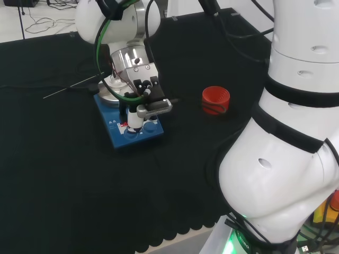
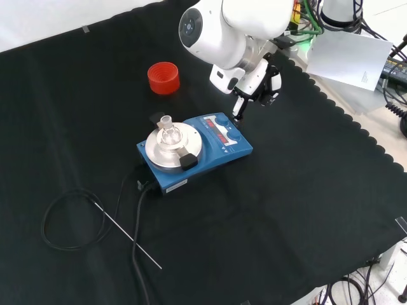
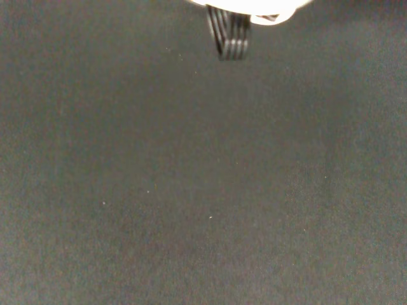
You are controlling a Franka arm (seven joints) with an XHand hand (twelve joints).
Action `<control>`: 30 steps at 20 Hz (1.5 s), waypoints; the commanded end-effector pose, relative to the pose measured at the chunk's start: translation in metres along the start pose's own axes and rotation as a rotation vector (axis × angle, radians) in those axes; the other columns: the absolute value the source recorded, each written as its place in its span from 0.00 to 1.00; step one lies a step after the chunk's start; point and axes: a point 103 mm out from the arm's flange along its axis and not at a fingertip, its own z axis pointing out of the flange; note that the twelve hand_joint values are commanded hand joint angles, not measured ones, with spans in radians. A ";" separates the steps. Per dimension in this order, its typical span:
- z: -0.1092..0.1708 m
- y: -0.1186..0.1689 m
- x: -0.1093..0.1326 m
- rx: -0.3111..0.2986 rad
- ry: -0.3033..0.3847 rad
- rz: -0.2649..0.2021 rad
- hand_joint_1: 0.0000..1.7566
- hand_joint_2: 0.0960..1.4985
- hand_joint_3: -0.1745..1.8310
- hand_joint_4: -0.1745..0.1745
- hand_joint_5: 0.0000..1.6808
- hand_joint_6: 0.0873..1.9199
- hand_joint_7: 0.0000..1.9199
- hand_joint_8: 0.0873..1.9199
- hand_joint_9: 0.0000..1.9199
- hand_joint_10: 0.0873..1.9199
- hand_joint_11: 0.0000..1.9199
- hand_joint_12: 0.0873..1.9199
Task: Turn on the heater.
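Note:
The heater (image 2: 219, 147) is a blue box with a round silver plate (image 2: 162, 151) and a front panel with red lights and two blue knobs. A small clear glass piece (image 2: 167, 123) stands on the plate. In the front view the hand (image 2: 259, 81) hangs just beyond the panel end, with one dark finger (image 2: 238, 112) reaching straight down to the panel's far edge. In the head view the hand (image 1: 142, 94) covers the heater (image 1: 119, 138), with a white finger (image 1: 135, 119) down on the panel and another finger sticking out sideways. The wrist view looks at black cloth past a ribbed black part of the hand (image 3: 230, 33).
A red ribbed ring (image 2: 163, 77) stands on the cloth beyond the heater, to its right in the head view (image 1: 216, 99). A black cable (image 2: 137, 241) loops from the heater's near-left end, and a thin rod (image 2: 127, 234) lies across it.

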 end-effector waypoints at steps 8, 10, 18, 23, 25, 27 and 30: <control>0.008 0.011 0.003 0.050 -0.017 0.023 0.82 0.45 0.59 0.34 0.14 0.21 0.84 0.88 0.87 0.85 0.70 0.72; 0.008 0.012 0.002 0.054 -0.010 0.018 0.82 0.45 0.59 0.35 0.14 0.20 0.85 0.88 0.87 0.85 0.70 0.72; 0.014 0.016 -0.017 0.075 0.003 0.017 0.82 0.45 0.59 0.35 0.14 0.19 0.84 0.88 0.87 0.85 0.70 0.72; 0.014 0.016 -0.002 0.087 -0.003 0.037 0.82 0.45 0.59 0.35 0.15 0.18 0.84 0.88 0.87 0.85 0.70 0.72; 0.014 0.016 0.002 0.088 -0.007 0.046 0.82 0.45 0.59 0.35 0.15 0.18 0.85 0.88 0.87 0.85 0.70 0.72; 0.014 0.017 0.000 0.086 -0.005 0.037 0.82 0.45 0.59 0.35 0.15 0.18 0.85 0.88 0.87 0.85 0.70 0.72; 0.015 0.018 -0.002 0.083 -0.015 0.039 0.82 0.45 0.59 0.35 0.15 0.18 0.85 0.88 0.87 0.85 0.70 0.72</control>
